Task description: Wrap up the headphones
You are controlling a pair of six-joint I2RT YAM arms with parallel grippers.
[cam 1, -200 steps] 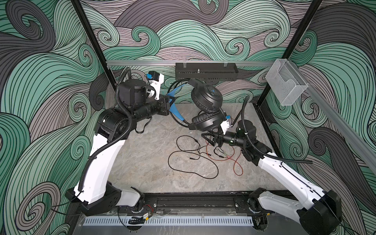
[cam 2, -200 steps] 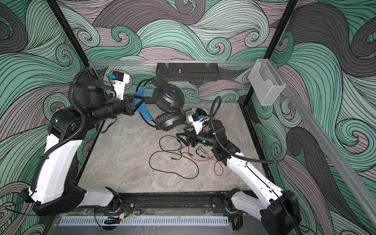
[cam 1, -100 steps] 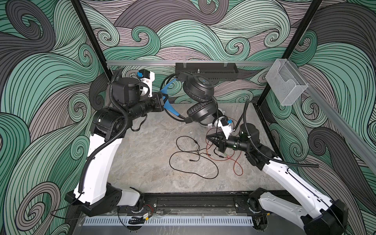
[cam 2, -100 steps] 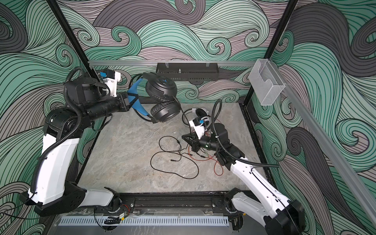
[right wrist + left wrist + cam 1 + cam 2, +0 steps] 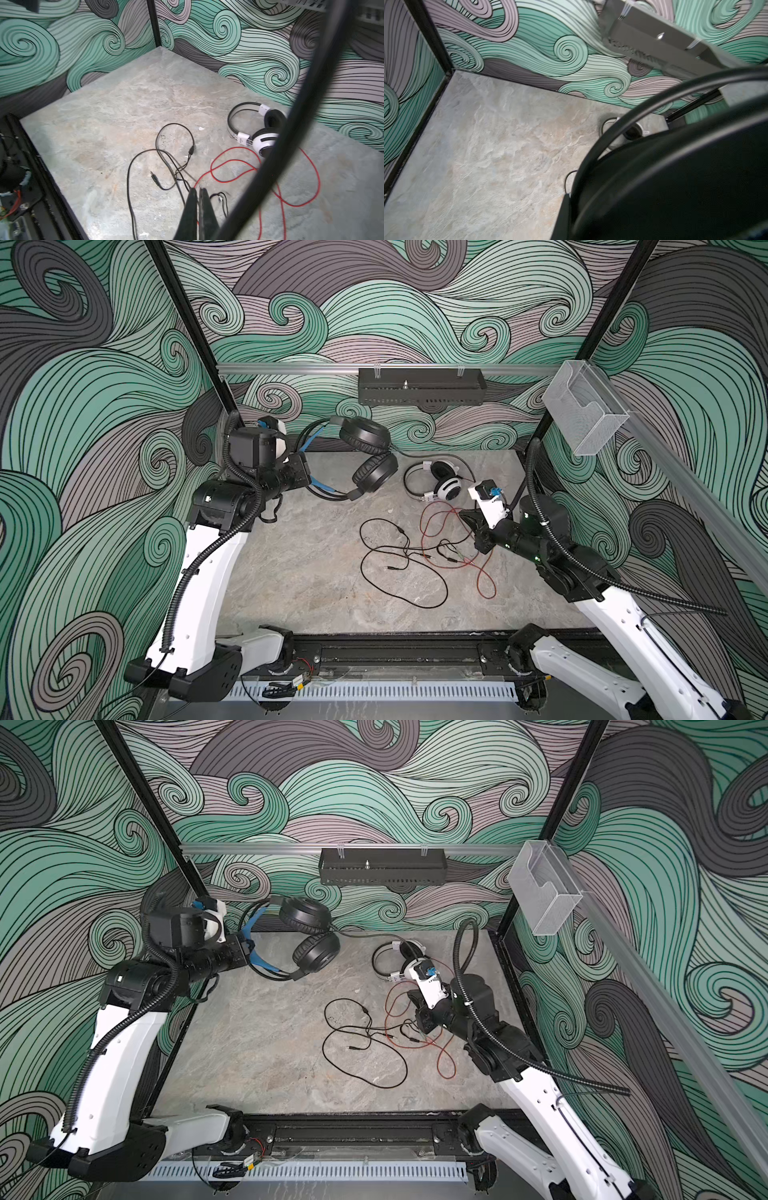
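Note:
The black headphones (image 5: 365, 435) (image 5: 305, 915) hang off the table at the back left, held by the headband in my left gripper (image 5: 311, 483) (image 5: 249, 959), which is shut on them. They fill the lower right of the left wrist view (image 5: 675, 176). Their black cable runs along the back wall toward my right arm. The white-and-black headphones (image 5: 446, 487) (image 5: 264, 139) lie on the table at the back right, with the red cable (image 5: 236, 148) looped in front. My right gripper (image 5: 465, 515) (image 5: 413, 996) (image 5: 197, 189) is shut well above the tangled cables. Whether it pinches one I cannot tell.
Thin black cable loops (image 5: 446, 593) lie mid-table among the red ones. A black perforated tray (image 5: 419, 391) hangs on the rear rail and a silver mesh holder (image 5: 582, 414) on the right rail. Black frame posts and patterned walls close in the marble table (image 5: 311, 572).
My left arm has swung the black headphones down and to the left, uncovering the white-and-black headphones. My right gripper has gone from open to shut and drawn back to the right.

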